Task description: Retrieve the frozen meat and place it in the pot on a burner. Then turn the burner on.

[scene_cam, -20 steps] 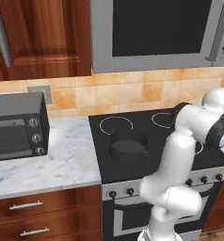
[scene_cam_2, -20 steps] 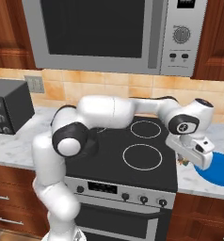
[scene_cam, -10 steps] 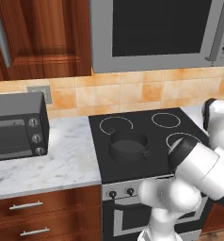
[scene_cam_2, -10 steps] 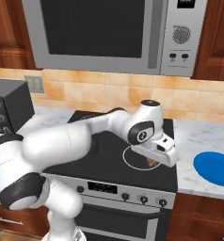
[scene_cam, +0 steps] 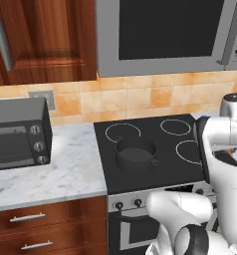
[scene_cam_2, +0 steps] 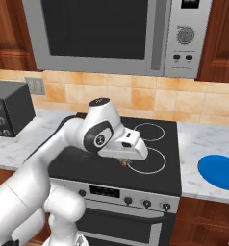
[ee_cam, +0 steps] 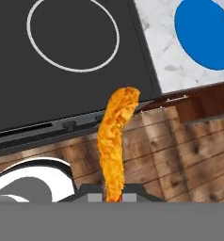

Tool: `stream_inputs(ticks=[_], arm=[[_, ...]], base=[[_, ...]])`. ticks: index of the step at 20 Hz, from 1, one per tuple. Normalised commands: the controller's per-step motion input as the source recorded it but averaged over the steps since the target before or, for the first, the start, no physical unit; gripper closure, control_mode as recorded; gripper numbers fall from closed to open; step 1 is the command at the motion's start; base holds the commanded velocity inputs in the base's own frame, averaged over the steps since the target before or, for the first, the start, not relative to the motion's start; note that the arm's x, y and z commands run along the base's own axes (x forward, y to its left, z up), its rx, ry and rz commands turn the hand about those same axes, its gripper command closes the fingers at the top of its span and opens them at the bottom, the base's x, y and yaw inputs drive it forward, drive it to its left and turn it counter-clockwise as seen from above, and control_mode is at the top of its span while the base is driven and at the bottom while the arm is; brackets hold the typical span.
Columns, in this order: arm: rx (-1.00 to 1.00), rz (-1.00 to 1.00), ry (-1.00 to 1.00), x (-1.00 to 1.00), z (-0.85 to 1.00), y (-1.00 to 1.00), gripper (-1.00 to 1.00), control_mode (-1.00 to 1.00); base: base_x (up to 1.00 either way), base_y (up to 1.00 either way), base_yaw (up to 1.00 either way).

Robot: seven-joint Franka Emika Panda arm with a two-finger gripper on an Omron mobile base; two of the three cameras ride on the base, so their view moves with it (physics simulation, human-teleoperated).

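I see the frozen meat (ee_cam: 116, 141), a curved, crusty orange strip, pinched in my gripper (scene_cam_2: 124, 161) above the stove's (scene_cam_2: 87, 166) front edge, with the dark pot (scene_cam: 135, 154) on the front-left burner and the blue plate (scene_cam_2: 221, 171) on the right-hand counter (scene_cam_2: 198, 141).

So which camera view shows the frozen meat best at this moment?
The hand view: the frozen meat rises long, orange and curved from the tool, which grips its base. In the right base view it is just a tiny speck under the hand. The left base view gives nothing usable of it.
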Motion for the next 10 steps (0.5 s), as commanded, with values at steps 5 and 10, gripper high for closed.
stream_inputs(ticks=[5,10], arm=[[0.02,0.37,-0.04,-0.1,0.39,0.54,1.0,-1.0],[0.05,0.49,-0.07,0.01,0.31,0.27,1.0,-1.0]], base=[[0.0,0.0,0.0],[0.0,0.0,0.0]])
